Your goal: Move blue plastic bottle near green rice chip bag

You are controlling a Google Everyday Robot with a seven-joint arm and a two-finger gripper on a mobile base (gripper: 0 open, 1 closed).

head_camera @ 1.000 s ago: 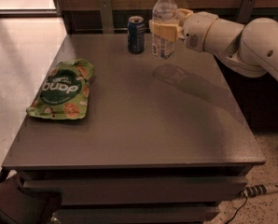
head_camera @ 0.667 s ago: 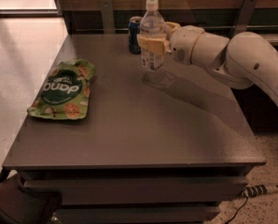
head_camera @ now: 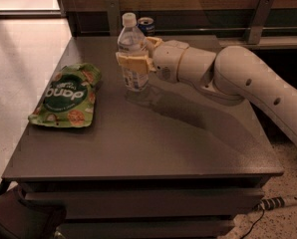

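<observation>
The blue plastic bottle (head_camera: 132,54), clear with a white cap and pale label, stands upright in my gripper (head_camera: 133,62), which is shut around its middle. The bottle's base is at or just above the tabletop, a short way right of the green rice chip bag (head_camera: 66,96). The bag lies flat near the table's left edge, with a dark green oval and white lettering. My white arm (head_camera: 228,78) reaches in from the right.
A dark blue can (head_camera: 146,26) stands at the table's back, partly hidden behind the bottle and gripper. The grey table (head_camera: 153,143) has a wooden wall with metal brackets behind it. A cable (head_camera: 278,203) lies on the floor at lower right.
My gripper has carried the bottle to the left and toward the front, away from the can and closer to the green bag.
</observation>
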